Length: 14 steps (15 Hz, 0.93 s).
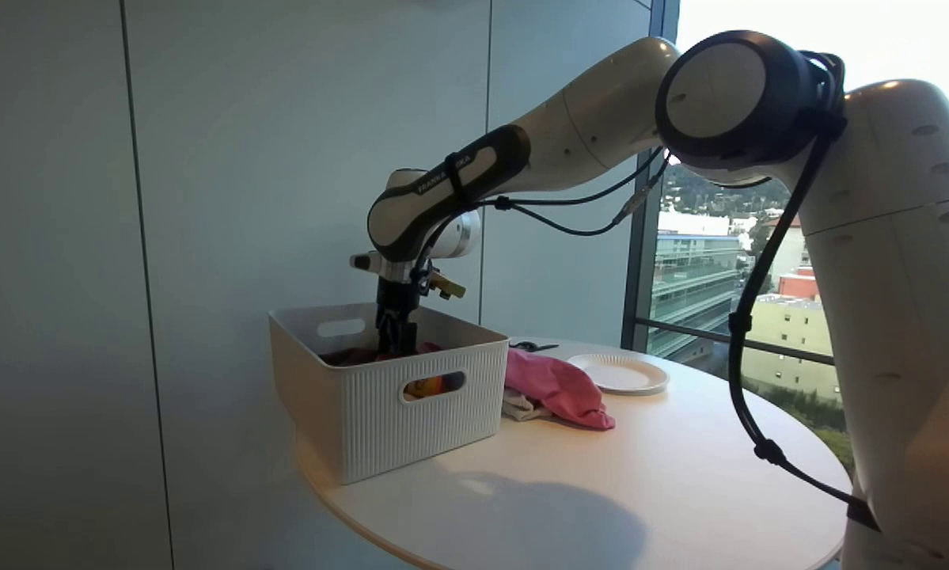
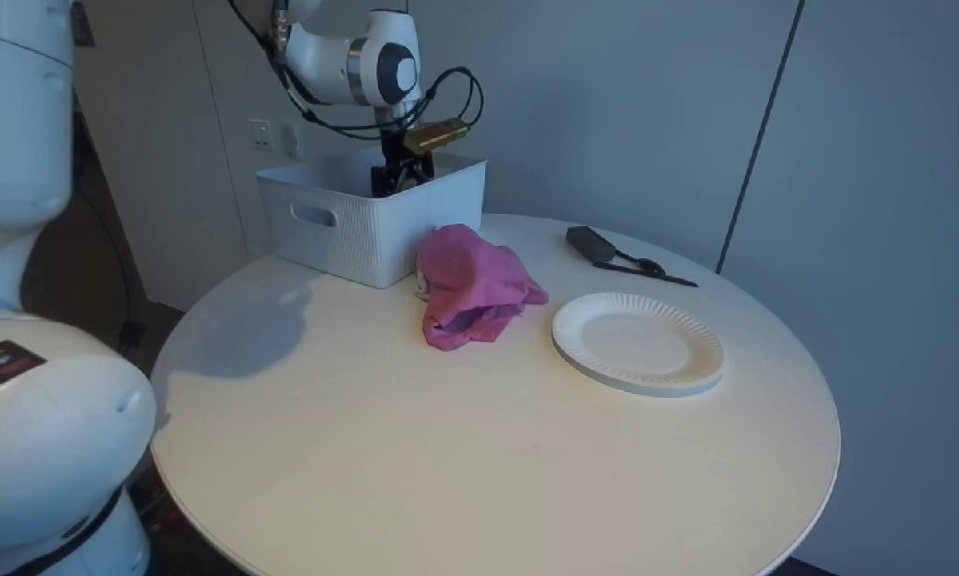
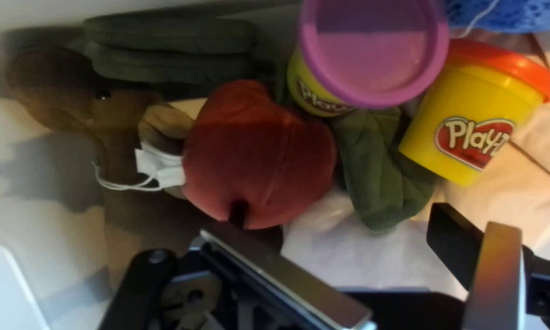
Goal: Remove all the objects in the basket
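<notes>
The white ribbed basket (image 1: 423, 431) stands near the table's edge by the wall; it also shows in an exterior view (image 2: 327, 244). My gripper (image 1: 396, 342) points down inside it. In the wrist view my gripper (image 3: 343, 229) is open with nothing between its fingers. Inside lie a red stuffed toy (image 3: 261, 156) with green parts (image 3: 385, 174), beside the left finger, and a brown toy (image 3: 59, 96) with a dark eye. A purple-lidded Play-Doh tub (image 3: 371, 55) and an orange-lidded Play-Doh tub (image 3: 467, 123) sit farther away. A blue item (image 3: 518, 13) is partly cut off.
A pink cloth (image 2: 479, 280) lies against the basket, with greyish fabric (image 1: 521, 406) under it. A white paper plate (image 2: 639, 344) and black utensils (image 2: 647, 272) lie on the round table (image 2: 479, 464). The wall (image 1: 308, 198) is close behind the basket.
</notes>
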{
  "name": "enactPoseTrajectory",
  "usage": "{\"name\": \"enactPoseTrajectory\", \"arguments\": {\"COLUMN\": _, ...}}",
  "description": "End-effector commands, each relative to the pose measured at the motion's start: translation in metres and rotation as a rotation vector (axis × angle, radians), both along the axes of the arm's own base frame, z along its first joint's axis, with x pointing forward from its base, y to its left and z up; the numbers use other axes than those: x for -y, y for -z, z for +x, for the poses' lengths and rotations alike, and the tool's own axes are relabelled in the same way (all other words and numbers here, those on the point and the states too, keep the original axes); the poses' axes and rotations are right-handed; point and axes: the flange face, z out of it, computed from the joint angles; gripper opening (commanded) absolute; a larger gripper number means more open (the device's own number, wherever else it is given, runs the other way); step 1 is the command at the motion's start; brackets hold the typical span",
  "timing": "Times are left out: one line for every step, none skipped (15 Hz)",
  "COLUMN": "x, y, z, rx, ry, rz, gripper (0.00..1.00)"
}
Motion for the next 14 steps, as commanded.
{"name": "enactPoseTrajectory", "arguments": {"x": 0.002, "y": 0.016, "z": 0.016, "rx": 0.033, "ry": -0.053, "rz": -0.043, "gripper": 1.00}}
{"name": "enactPoseTrajectory", "arguments": {"x": 0.005, "y": 0.023, "z": 0.018, "rx": 0.036, "ry": -0.062, "rz": -0.056, "gripper": 1.00}}
{"name": "enactPoseTrajectory", "arguments": {"x": 0.007, "y": 0.027, "z": 0.019, "rx": 0.041, "ry": -0.069, "rz": -0.070, "gripper": 1.00}}
{"name": "enactPoseTrajectory", "arguments": {"x": 0.008, "y": 0.030, "z": 0.020, "rx": 0.049, "ry": -0.077, "rz": -0.071, "gripper": 0.75}}
{"name": "enactPoseTrajectory", "arguments": {"x": 0.009, "y": 0.031, "z": 0.021, "rx": 0.058, "ry": -0.082, "rz": -0.072, "gripper": 0.75}}
{"name": "enactPoseTrajectory", "arguments": {"x": 0.010, "y": 0.032, "z": 0.021, "rx": 0.066, "ry": -0.088, "rz": -0.073, "gripper": 0.68}}
{"name": "enactPoseTrajectory", "arguments": {"x": 0.010, "y": 0.030, "z": 0.022, "rx": 0.077, "ry": -0.094, "rz": -0.073, "gripper": 0.60}}
{"name": "enactPoseTrajectory", "arguments": {"x": 0.010, "y": 0.029, "z": 0.022, "rx": 0.082, "ry": -0.097, "rz": -0.071, "gripper": 0.55}}
{"name": "enactPoseTrajectory", "arguments": {"x": 0.010, "y": 0.027, "z": 0.022, "rx": 0.092, "ry": -0.098, "rz": -0.072, "gripper": 0.47}}
{"name": "enactPoseTrajectory", "arguments": {"x": 0.010, "y": 0.024, "z": 0.021, "rx": 0.100, "ry": -0.103, "rz": -0.071, "gripper": 0.41}}
{"name": "enactPoseTrajectory", "arguments": {"x": 0.010, "y": 0.021, "z": 0.020, "rx": 0.109, "ry": -0.105, "rz": -0.071, "gripper": 0.35}}
{"name": "enactPoseTrajectory", "arguments": {"x": 0.009, "y": 0.017, "z": 0.019, "rx": 0.119, "ry": -0.108, "rz": -0.070, "gripper": 0.27}}
{"name": "enactPoseTrajectory", "arguments": {"x": 0.010, "y": 0.011, "z": 0.018, "rx": 0.129, "ry": -0.108, "rz": -0.071, "gripper": 0.21}}
{"name": "enactPoseTrajectory", "arguments": {"x": 0.010, "y": 0.006, "z": 0.017, "rx": 0.139, "ry": -0.105, "rz": -0.068, "gripper": 0.12}}
